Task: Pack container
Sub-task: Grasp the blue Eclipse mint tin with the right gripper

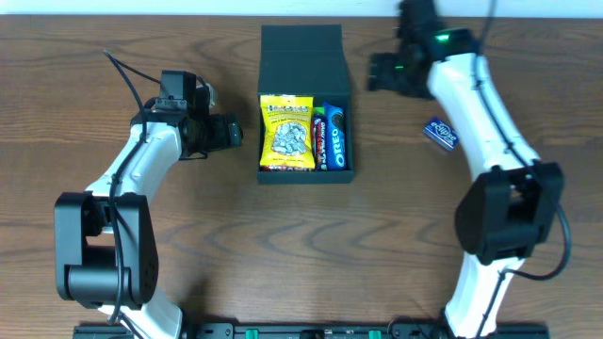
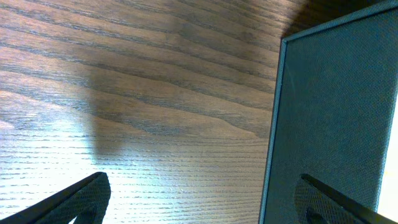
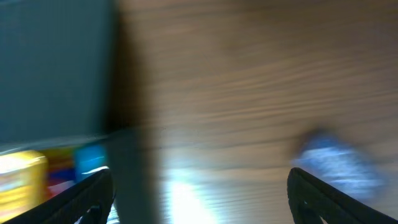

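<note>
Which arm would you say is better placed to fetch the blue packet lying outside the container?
Right: the blue packet lies on that side of the container, near the right tool.

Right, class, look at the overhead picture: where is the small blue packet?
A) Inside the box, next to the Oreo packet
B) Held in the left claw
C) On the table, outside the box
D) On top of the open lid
C: the small blue packet lies on the bare wood of the table, well to the right of the container and not touching it.
</note>
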{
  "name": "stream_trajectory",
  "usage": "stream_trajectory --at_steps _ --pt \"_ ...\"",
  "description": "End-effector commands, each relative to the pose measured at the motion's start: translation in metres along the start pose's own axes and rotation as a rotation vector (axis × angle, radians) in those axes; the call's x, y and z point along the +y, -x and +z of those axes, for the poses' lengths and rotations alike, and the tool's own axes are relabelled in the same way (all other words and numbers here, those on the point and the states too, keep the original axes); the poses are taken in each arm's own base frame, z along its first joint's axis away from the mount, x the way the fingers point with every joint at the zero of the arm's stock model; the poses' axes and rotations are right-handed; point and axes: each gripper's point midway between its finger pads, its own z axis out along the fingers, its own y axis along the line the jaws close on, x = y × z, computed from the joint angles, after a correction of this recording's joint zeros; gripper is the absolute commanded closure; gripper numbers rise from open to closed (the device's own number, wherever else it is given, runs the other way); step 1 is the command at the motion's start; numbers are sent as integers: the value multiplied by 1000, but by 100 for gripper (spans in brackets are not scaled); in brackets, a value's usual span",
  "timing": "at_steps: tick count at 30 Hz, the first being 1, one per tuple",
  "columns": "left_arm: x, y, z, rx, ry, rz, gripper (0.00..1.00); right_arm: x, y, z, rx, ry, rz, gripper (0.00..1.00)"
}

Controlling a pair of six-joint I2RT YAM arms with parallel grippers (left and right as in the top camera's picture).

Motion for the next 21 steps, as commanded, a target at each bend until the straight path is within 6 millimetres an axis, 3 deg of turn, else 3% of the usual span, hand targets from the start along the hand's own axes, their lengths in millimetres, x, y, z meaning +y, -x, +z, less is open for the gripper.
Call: stream_trajectory --at_steps 1,5,13,21 --pt "-3 11 -10 -37 -1 25 5 -48 3 -1 15 -128 -329 12" --pt "-3 11 -10 -37 0 29 5 -78 -13 17 84 -144 -478 9" --pt "-3 11 -10 -37 0 29 5 -121 -52 59 171 -155 -520 8" --pt "-3 12 -10 -40 -1 30 5 -139 -69 77 179 -131 -470 9"
